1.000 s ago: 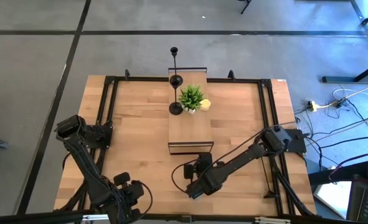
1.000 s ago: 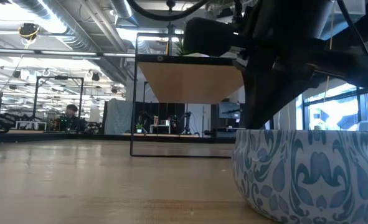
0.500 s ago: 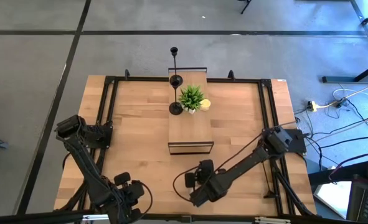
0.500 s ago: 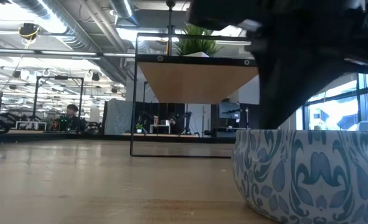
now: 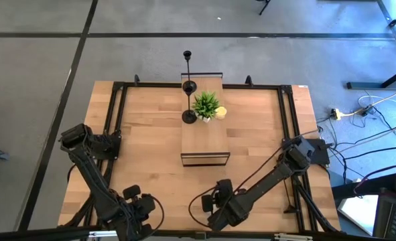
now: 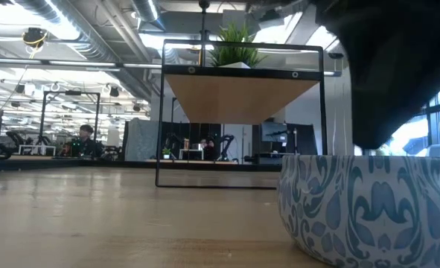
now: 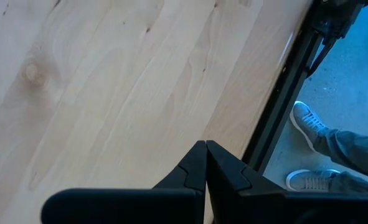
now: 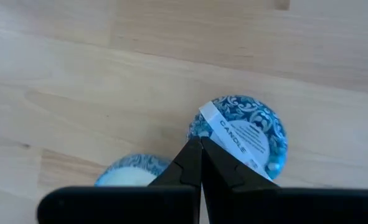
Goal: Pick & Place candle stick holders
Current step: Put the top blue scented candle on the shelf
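Note:
Black candle stick holders stand by their round bases on a raised wooden shelf [image 5: 204, 144] at the table's middle. The tall one has its base [image 5: 189, 86] at the shelf's far end and its top cup [image 5: 187, 54] above. A shorter one [image 5: 189, 116] stands beside a green plant [image 5: 206, 104]. The tall rod [image 6: 202, 22] also shows in the low view. My right gripper [image 8: 200, 146] is shut and hovers over two blue patterned candles near the table's front edge. My left gripper [image 7: 205, 149] is shut over bare wood at the front left.
A blue patterned candle with a label [image 8: 246, 134] and a second one [image 8: 131, 171] lie under my right gripper; one [image 6: 361, 205] fills the low view's right. A yellow candle [image 5: 220, 112] sits by the plant. A person's shoes [image 7: 308, 124] show beyond the table edge.
My right gripper has moved toward the table's near edge and a little to the right, rising slightly and staying shut. In the low view its arm has cleared the front of the shelf, so the plant now shows.

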